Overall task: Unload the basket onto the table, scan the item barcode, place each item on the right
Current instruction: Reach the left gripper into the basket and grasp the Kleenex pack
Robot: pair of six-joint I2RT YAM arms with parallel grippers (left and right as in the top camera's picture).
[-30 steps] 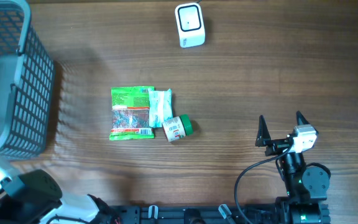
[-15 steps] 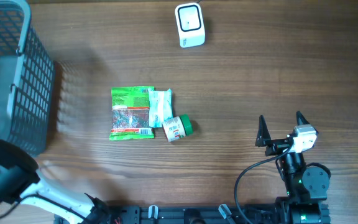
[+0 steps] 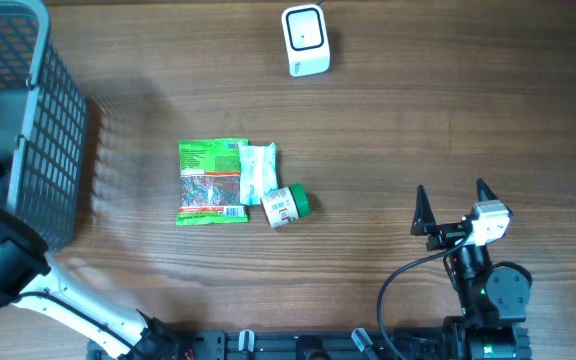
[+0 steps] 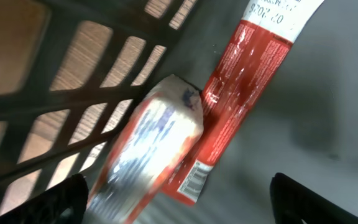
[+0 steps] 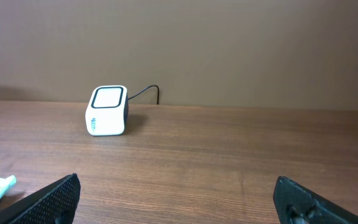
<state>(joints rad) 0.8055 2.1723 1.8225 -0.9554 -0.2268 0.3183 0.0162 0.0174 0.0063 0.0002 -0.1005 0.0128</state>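
1. Looking at the left pincer (image 4: 191, 202) down inside the grey basket (image 3: 43, 110) at the far left of the overhead view: spread wide, pinching nothing.
2. Right below it, mid-frame in the wrist view, spotting a red packet (image 4: 247, 81) with a shiny white-and-red wrapped bar (image 4: 151, 149) lying against its left edge. Guessing the red packet as the thing to scan, with a barcode patch (image 4: 192, 182) showing at its lower end.
3. Also noting the right pincer (image 3: 452, 200) at lower right of the overhead view, spread too, holding nothing, well apart from everything.
4. Seeing the white scanner (image 3: 305, 40) at top centre of the table (image 3: 448, 100), far from the basket.
5. Could easily grab both things at once, thanks to the bar sitting tight against the packet.
6. Could lose the packet mid-lift: glossy film, flat on the basket floor, not much to pinch.
7. Might snag a finger on the basket mesh on the way out.
8. Worth avoiding a grip on the lower end, or no barcode left showing for the scanner.
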